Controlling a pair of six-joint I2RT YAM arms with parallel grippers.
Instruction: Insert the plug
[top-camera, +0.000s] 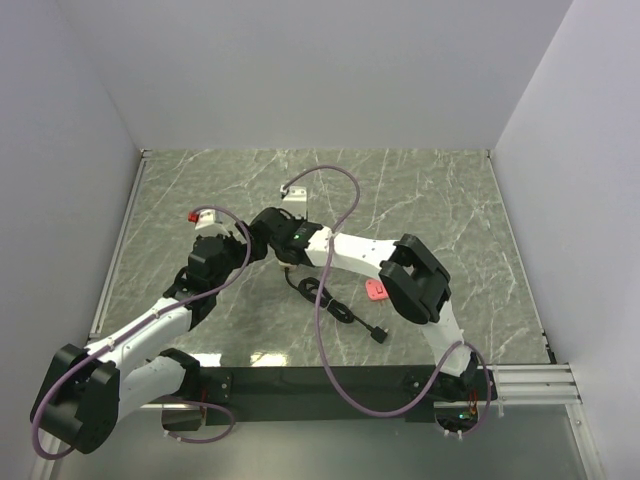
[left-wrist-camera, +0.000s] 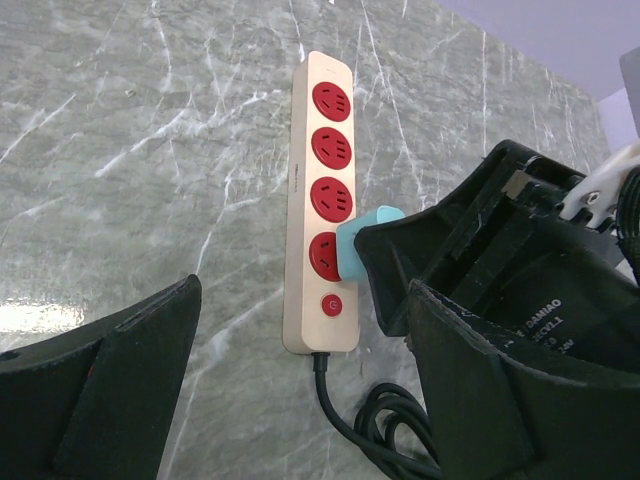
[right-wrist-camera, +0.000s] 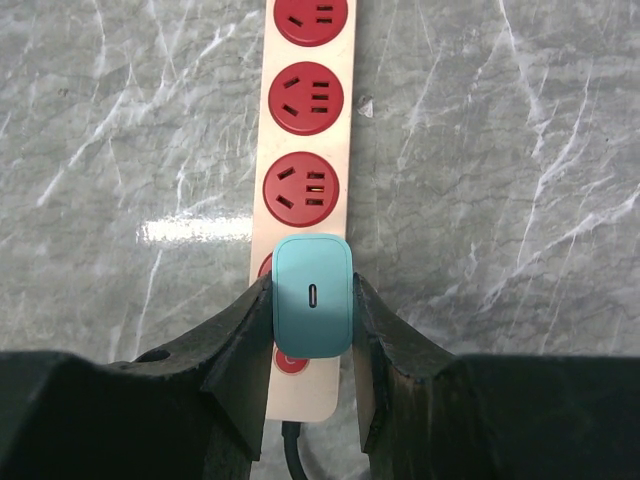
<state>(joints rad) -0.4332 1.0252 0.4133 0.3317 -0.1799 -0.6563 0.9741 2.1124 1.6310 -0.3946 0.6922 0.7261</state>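
A beige power strip (left-wrist-camera: 320, 140) with several red sockets lies on the marble table and also shows in the right wrist view (right-wrist-camera: 305, 120). My right gripper (right-wrist-camera: 312, 310) is shut on a teal plug (right-wrist-camera: 312, 295) and holds it on the socket nearest the strip's red switch (left-wrist-camera: 331, 305). The plug (left-wrist-camera: 362, 242) touches that socket's face; how deep it sits I cannot tell. My left gripper (left-wrist-camera: 300, 400) is open and empty, above the strip's cord end. In the top view both grippers (top-camera: 250, 242) meet left of centre and hide the strip.
The strip's black cord (left-wrist-camera: 400, 430) coils beside it and ends in a black plug (top-camera: 380, 334). A pink object (top-camera: 376, 290) lies under the right arm. A small red connector sits on the left gripper's camera mount. Purple cables (top-camera: 340, 190) loop over the table.
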